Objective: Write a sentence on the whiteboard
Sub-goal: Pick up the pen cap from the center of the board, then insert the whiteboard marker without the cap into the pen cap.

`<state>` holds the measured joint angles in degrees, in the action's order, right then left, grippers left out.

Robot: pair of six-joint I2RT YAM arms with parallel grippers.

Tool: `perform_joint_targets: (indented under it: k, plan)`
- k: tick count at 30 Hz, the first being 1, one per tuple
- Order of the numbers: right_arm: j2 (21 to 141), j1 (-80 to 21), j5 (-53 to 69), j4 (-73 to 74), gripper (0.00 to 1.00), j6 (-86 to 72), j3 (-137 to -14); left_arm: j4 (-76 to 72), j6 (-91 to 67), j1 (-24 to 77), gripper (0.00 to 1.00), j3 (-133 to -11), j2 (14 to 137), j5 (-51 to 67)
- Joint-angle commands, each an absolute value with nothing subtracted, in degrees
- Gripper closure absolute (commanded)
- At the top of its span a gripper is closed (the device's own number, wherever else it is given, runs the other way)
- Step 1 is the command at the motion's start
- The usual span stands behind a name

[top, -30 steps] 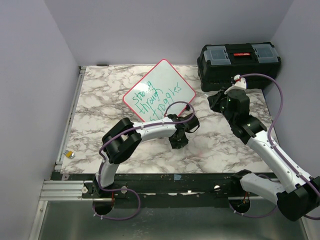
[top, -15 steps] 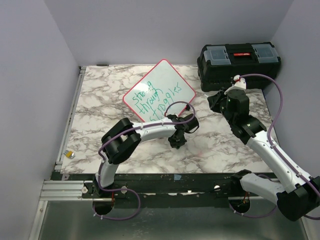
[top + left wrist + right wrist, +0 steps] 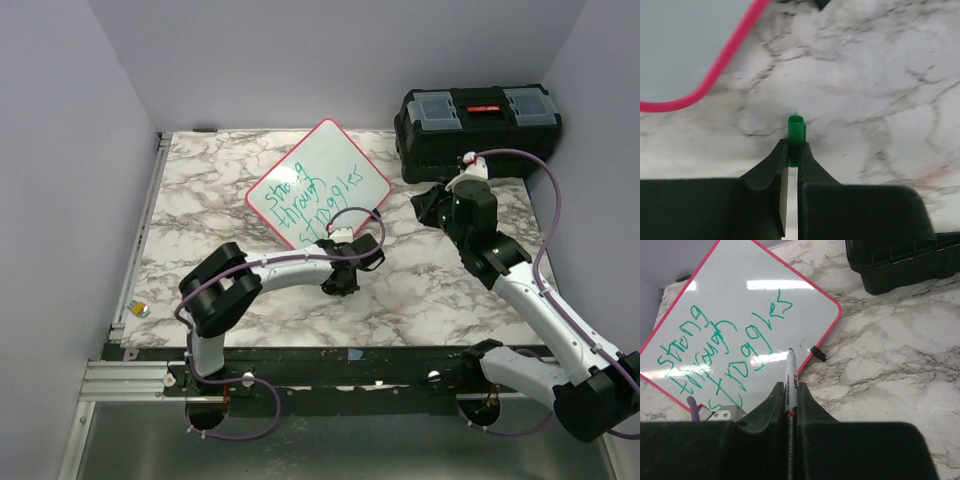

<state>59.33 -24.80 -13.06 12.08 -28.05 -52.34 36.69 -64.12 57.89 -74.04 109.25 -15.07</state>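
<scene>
The left arm [image 3: 285, 266] is drawing back and folding lower over the bench [image 3: 200, 190], elbow sinking toward the near edge. Its left pincer [image 3: 794, 146] is clamping tight on a green cap [image 3: 796, 126], just beside the whiteboard [image 3: 680, 45]. Farther out, the right pincer [image 3: 790, 386] is pinching an uncapped marker [image 3: 790, 365], tip pointing over the board, where the sentence [image 3: 720, 345] is showing in green. The black toolbox [image 3: 478, 118] is sitting at the back.

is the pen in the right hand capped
No, the pen gripped in the right hand ends in a bare dark tip with no cap on it.
</scene>
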Motion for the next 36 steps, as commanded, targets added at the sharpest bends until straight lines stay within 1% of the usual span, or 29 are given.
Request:
perform_joint_targets:
  k: [1, 5, 8, 11, 14, 16, 21, 23, 26, 27, 30, 33, 36]
  plan:
    - [58.49, -25.03, -7.05, 10.10, 0.99, -26.56, -51.04, 28.30, -48.07, 58.01, 1.00, -64.46, 100.24, -20.29]
    - [58.86, -25.05, -2.15, 9.03, 0.99, -26.70, -50.80, 27.26, -38.77, 58.01, 1.00, -61.53, 93.69, -25.72]
    - [58.97, -25.05, 2.50, 8.05, 0.99, -26.90, -50.80, 21.35, -27.78, 58.08, 1.00, -58.33, 88.11, -25.57]
    - [59.06, -25.04, 5.16, 7.76, 0.99, -26.95, -51.13, 18.01, -20.06, 58.10, 1.00, -55.71, 82.92, -28.35]
    - [59.15, -25.05, 6.44, 7.98, 0.99, -26.90, -51.63, 19.21, -15.21, 58.10, 1.00, -56.19, 80.10, -33.98]
    - [59.48, -25.05, 7.31, 8.21, 0.99, -26.99, -52.05, 21.01, -12.04, 58.10, 1.00, -57.44, 78.44, -35.52]
    - [60.68, -25.03, 9.75, 8.88, 0.99, -26.98, -53.66, 16.23, -4.56, 57.47, 1.00, -55.29, 73.22, -35.18]
    - [61.03, -25.05, 10.89, 9.10, 0.99, -27.06, -54.12, 15.46, -1.83, 55.98, 1.00, -54.59, 71.07, -28.97]
    - [61.67, -25.00, 13.33, 9.68, 0.99, -27.15, -55.23, 19.20, -0.46, 51.21, 1.00, -56.49, 68.94, -12.75]
    - [61.83, -25.04, 14.27, 9.95, 0.99, -27.22, -55.43, 19.29, 2.39, 49.90, 1.00, -56.33, 67.82, -6.36]
    - [61.96, -25.04, 16.13, 10.00, 0.99, -27.39, -55.63, 16.01, 6.31, 47.43, 1.00, -54.53, 64.33, 8.86]
    - [62.04, -25.05, 17.37, 10.21, 0.99, -27.07, -55.80, 10.47, 9.15, 45.86, 1.00, -51.58, 61.35, 14.72]
    - [61.75, -25.04, 19.10, 10.97, 0.99, -26.86, -56.40, 6.73, 11.64, 42.07, 1.00, -49.17, 60.30, 21.01]
